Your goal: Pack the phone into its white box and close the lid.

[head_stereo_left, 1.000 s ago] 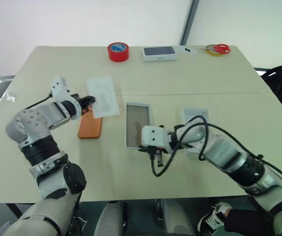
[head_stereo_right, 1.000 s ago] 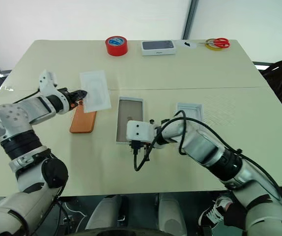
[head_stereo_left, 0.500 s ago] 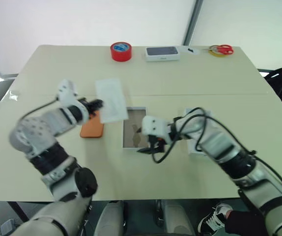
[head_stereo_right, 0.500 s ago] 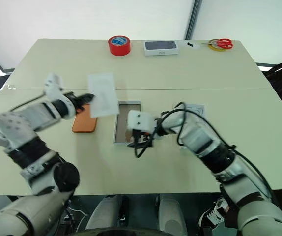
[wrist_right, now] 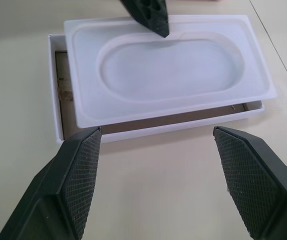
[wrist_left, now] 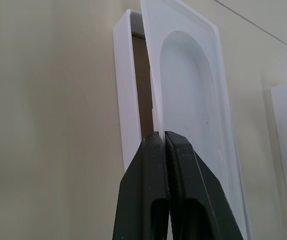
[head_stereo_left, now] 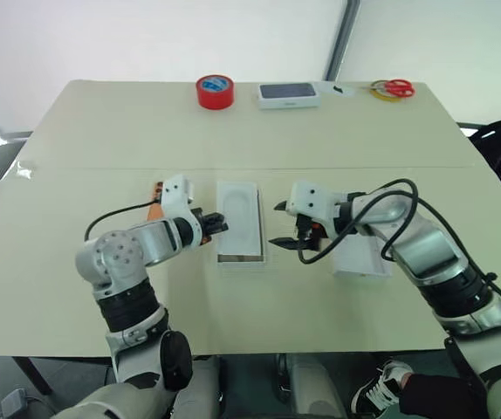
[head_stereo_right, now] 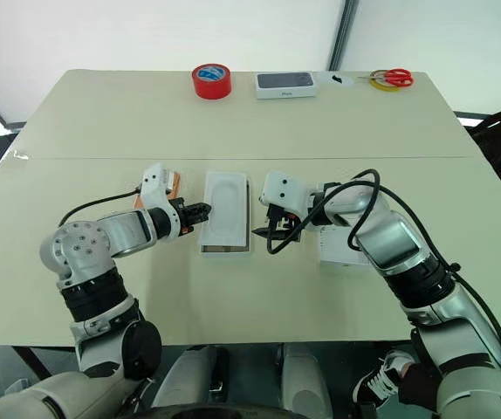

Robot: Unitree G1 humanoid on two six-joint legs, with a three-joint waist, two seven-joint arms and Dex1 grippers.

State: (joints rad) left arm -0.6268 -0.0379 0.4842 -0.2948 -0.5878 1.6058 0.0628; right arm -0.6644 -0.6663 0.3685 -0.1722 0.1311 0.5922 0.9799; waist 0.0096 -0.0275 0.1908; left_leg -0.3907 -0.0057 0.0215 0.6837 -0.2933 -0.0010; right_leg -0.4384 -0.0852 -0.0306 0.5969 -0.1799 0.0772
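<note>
Looking down from the head view, the left pincer [head_stereo_left: 218, 224] is clenched on the edge of a flat white plastic insert with an oval recess [head_stereo_left: 239, 218], which lies over the shallow white cardboard box [head_stereo_left: 240, 257] in the middle of the pale table [head_stereo_left: 102, 131]. The flat orange phone [head_stereo_left: 157, 192] lies just behind the left arm, mostly hidden, and the right pincer [head_stereo_left: 283, 224] stands released just beside the box's other long side. A white lid tray [head_stereo_left: 360, 259] lies under the right forearm; a red tape roll [head_stereo_left: 215, 91], a dark-topped box [head_stereo_left: 287, 94] and scissors [head_stereo_left: 388, 87] sit at the far edge. From the left wrist, the closed fingers [wrist_left: 153, 165] pinch the insert's rim above the box wall. From the right wrist, both spread fingers [wrist_right: 81, 170] are in front of one long side of the insert-covered box, apart from it.
</note>
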